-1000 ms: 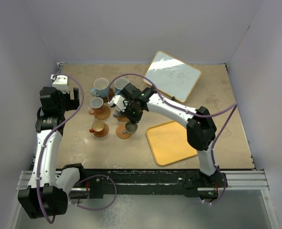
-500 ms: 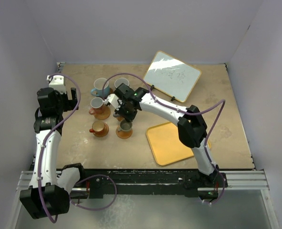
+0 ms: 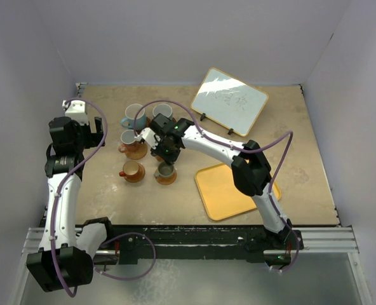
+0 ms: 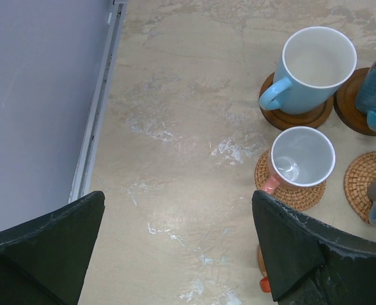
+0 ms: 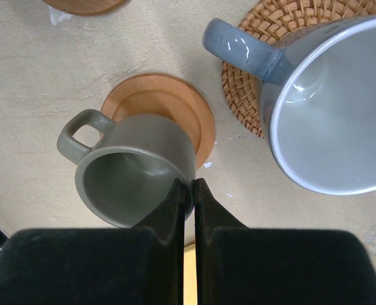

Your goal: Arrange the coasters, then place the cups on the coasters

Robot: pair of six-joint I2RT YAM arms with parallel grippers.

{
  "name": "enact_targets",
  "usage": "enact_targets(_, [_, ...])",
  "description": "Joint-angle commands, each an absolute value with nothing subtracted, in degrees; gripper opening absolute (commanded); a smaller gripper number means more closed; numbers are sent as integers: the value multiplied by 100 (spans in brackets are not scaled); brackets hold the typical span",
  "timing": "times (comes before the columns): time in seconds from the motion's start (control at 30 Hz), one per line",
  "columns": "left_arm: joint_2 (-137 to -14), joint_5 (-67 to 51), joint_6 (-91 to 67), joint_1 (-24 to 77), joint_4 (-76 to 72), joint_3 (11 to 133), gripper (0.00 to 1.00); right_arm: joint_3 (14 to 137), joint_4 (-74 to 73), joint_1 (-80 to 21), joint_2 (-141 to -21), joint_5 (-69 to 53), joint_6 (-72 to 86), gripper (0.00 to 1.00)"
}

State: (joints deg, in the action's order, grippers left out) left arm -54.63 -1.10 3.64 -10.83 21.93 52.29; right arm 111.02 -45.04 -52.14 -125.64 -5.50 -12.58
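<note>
**Top view:** Two robot arms work over a tan table. Small handled mugs stand on round coasters in two tidy columns left of centre, one disc per cup as the task asks. The right arm stretches across the group. Its right claw holds the grey mug at the near end of the right column, and the arm hides the cup behind it. The left claw hovers at the far left, apart from the cups, probably kept out of the way. A yellow tray lies to the right, and a whiteboard leans at the back.

**Left wrist view:** The left claw's fingers are spread wide over bare table, with nothing between them. Ahead, a light blue mug sits on a dark brown coaster, and a pink mug sits on a woven coaster.

**Right wrist view:** The right claw's fingers are pressed together and hold the grey mug by its rim. That mug is over an orange-brown wooden coaster, seemingly towards one edge, so the closed claw may be there to place it. Beside it, a blue-grey mug stands on a second woven coaster. The arrangement looks nearly finished.
</note>
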Motion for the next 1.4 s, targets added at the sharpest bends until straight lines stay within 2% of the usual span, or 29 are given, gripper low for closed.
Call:
enact_targets(0.0, [-5368, -217, 316, -1131, 2003, 5353, 95, 11417, -4597, -5268, -12574, -586, -1166, 0])
enact_targets(0.6, [-5330, -263, 351, -1129, 2021, 5315, 95, 11529, -4752, -5289, -12771, -524, -1157, 0])
enact_targets(0.7, [-5330, -272, 359, -1134, 2013, 5316, 95, 11564, -4807, -5291, -12757, -517, -1152, 6])
enact_targets(1.0, [-5344, -343, 438, -1131, 2043, 5293, 95, 11552, -4923, -5289, -12406, -672, -1159, 34])
enact_targets(1.2, [-5346, -367, 508, -1131, 2038, 5283, 95, 11351, -4906, -5274, -11763, -590, -1334, 41])
enact_targets(1.37, [-5399, -544, 632, -1132, 2017, 5234, 95, 10658, -4574, -5146, -10709, -379, -1631, 44])
